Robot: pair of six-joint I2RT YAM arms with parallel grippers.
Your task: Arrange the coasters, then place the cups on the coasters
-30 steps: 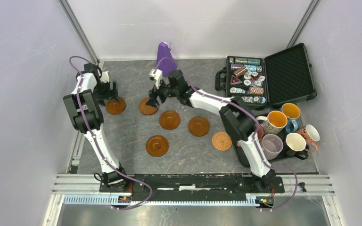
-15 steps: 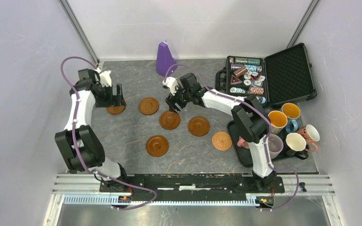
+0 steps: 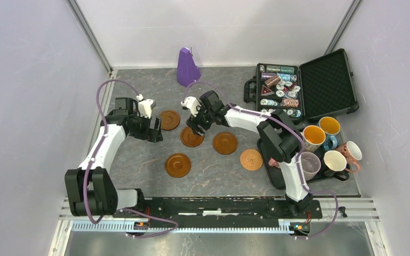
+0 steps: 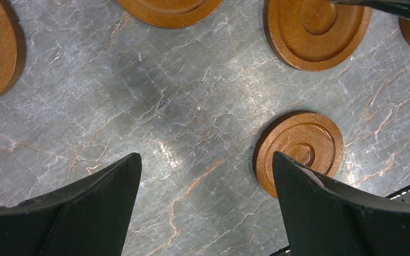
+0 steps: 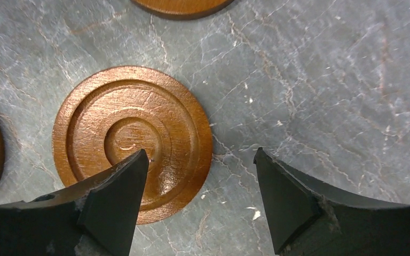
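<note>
Four dark brown coasters show on the grey table: one at the back (image 3: 170, 120), one in the middle (image 3: 191, 138), one to its right (image 3: 225, 143) and one nearer (image 3: 178, 165). The lighter patterned coaster (image 3: 251, 159) lies to the right. My left gripper (image 3: 155, 134) (image 4: 205, 157) is open over bare table, with a coaster (image 4: 299, 152) by its right finger. My right gripper (image 3: 195, 127) (image 5: 200, 152) is open above the middle coaster (image 5: 132, 141), its left finger over the disc. Several cups, among them an orange-lined one (image 3: 314, 136), stand on a black tray (image 3: 277, 178).
A purple cone (image 3: 188, 66) stands at the back. An open black case (image 3: 328, 82) holding poker chips (image 3: 280, 96) lies at the back right. Enclosure walls close in the left, back and right sides.
My left arm swung right and nearer, away from the far-left coaster, and its jaws opened wider. My right gripper moved from the back coaster to above the middle one.
</note>
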